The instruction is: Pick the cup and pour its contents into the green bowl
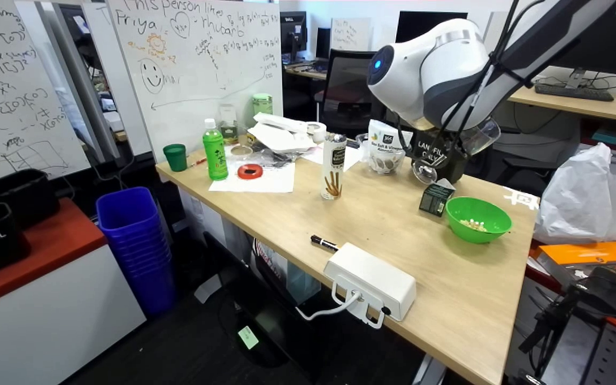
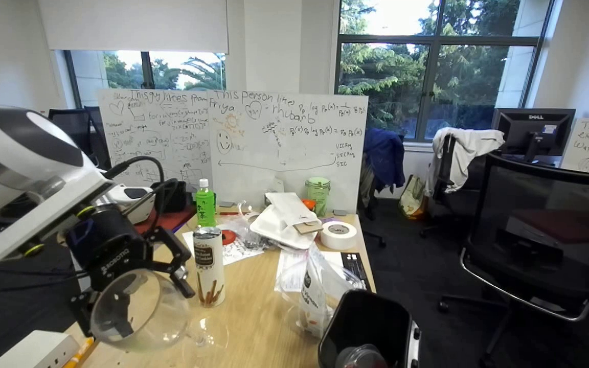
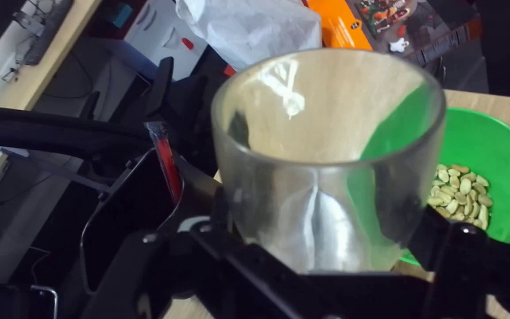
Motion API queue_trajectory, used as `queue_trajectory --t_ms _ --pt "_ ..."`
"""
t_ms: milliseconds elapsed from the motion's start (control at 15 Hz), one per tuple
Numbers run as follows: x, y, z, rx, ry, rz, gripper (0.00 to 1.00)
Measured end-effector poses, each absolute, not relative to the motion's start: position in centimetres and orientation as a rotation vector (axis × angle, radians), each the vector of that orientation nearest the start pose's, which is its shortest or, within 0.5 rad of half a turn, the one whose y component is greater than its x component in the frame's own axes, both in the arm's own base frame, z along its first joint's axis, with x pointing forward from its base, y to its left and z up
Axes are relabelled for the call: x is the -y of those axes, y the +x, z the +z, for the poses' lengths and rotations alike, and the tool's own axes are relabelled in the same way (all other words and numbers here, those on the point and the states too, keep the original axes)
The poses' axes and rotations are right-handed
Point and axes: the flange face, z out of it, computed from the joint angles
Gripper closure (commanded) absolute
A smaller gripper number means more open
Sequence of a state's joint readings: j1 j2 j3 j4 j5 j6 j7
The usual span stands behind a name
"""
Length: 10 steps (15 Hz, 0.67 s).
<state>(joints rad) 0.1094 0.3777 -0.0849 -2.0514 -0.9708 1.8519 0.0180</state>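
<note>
The clear cup [image 3: 281, 199] was up in the air, higher than the table [image 1: 447, 278], and it leaned over to one side. The robot's gripper [image 2: 137, 308] had hold of it, pinching it from two sides. The green bowl [image 1: 492, 214] sat on the table with pale nuts [image 3: 461, 195] in it. In the wrist view, some green showed through the cup. A small dark box [image 1: 436, 199] stood just beside the bowl. A black bin [image 2: 376, 312] was near the box, and a tall white can [image 1: 332, 163] stood well apart from the bowl.

In the wrist view the gripper [image 3: 326, 225] (cropped below) partly hides the green bowl [image 3: 509, 170].
</note>
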Motion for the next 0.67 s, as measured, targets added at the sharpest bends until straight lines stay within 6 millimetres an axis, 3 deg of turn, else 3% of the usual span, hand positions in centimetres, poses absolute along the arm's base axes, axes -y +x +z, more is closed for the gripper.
queue_trajectory --t_ms 400,667 --pt "-0.1 54.6 21.6 -0.878 2.052 -0.676 0.36" --pt "1.3 54.9 20.6 -0.981 2.116 -0.738 0.36"
